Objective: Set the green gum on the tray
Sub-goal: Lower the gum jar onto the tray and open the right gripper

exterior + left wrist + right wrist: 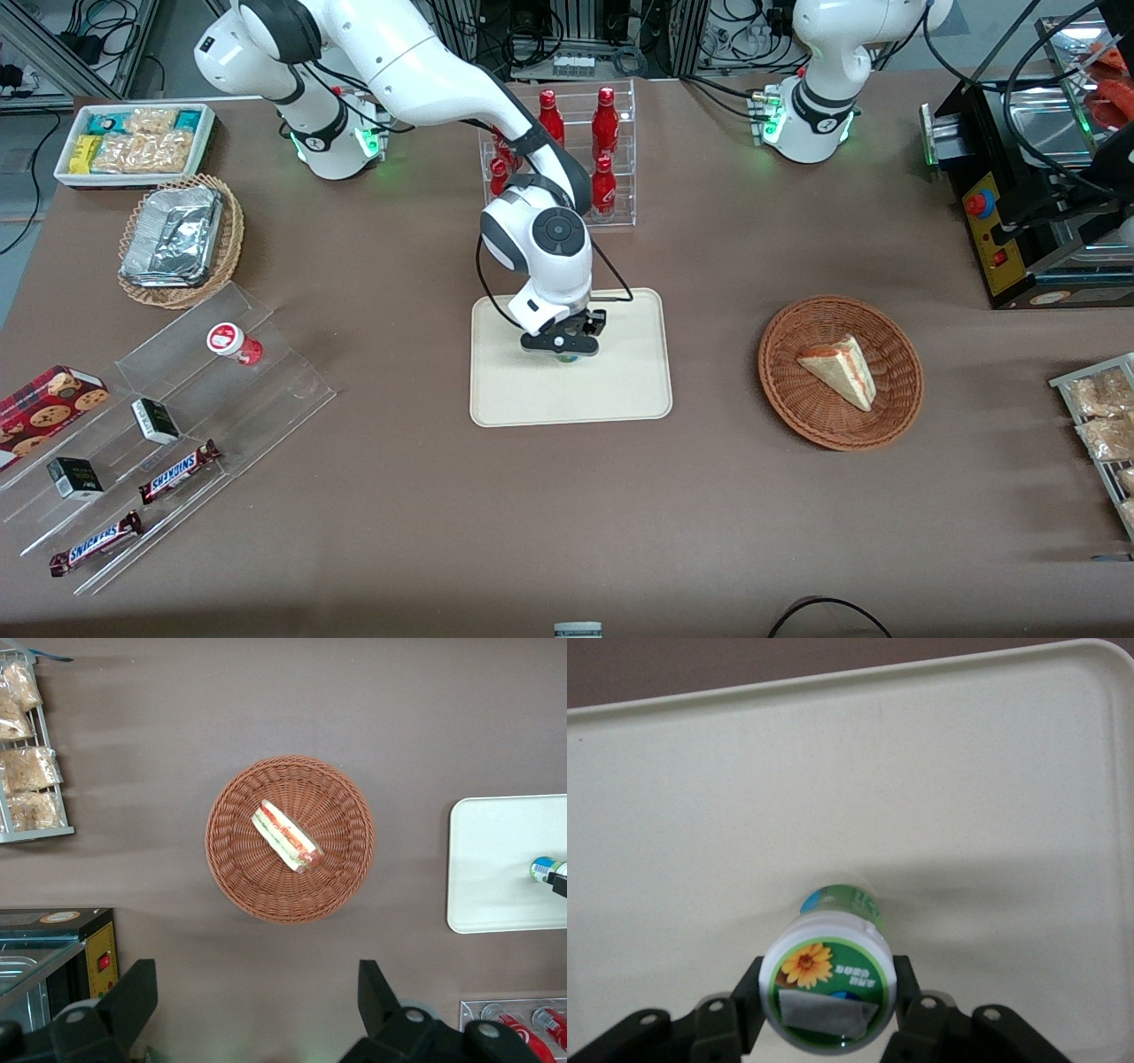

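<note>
The jaws (pixel 829 1014) squeeze the green gum (pixel 828 988) – it stands upright on the tray (pixel 620 390).

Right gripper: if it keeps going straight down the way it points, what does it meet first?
The tray. The gripper, shut on the green gum, points down over it; the bottle's base would probably touch first, though the gap beneath is unclear.

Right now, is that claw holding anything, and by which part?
Yes: the gripper clamps the green gum by its lid, over the tray.
</note>
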You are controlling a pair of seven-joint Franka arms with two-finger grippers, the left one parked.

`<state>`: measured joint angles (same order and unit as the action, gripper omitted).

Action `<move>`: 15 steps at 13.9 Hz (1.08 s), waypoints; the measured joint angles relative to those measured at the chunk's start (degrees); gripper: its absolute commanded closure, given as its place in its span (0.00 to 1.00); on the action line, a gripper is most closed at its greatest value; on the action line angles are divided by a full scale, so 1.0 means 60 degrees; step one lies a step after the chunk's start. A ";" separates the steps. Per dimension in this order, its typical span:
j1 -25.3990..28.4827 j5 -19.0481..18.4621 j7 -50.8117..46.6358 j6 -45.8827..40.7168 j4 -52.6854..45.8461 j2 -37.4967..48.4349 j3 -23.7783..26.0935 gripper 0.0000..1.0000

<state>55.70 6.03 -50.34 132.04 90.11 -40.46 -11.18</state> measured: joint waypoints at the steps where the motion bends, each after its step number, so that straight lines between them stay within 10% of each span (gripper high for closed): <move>1: 0.0000 0.0000 0.0000 0.0000 -0.0004 0.0000 -0.0002 0.00; 8: -0.0483 0.0000 0.0131 -0.0345 -0.0227 0.0703 -0.0124 0.00; 15: -0.2553 0.0002 0.2203 -0.4307 -0.0087 0.3874 -0.0160 0.00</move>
<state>40.38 6.05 -37.12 106.20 89.59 -17.22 -12.14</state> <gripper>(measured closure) 0.000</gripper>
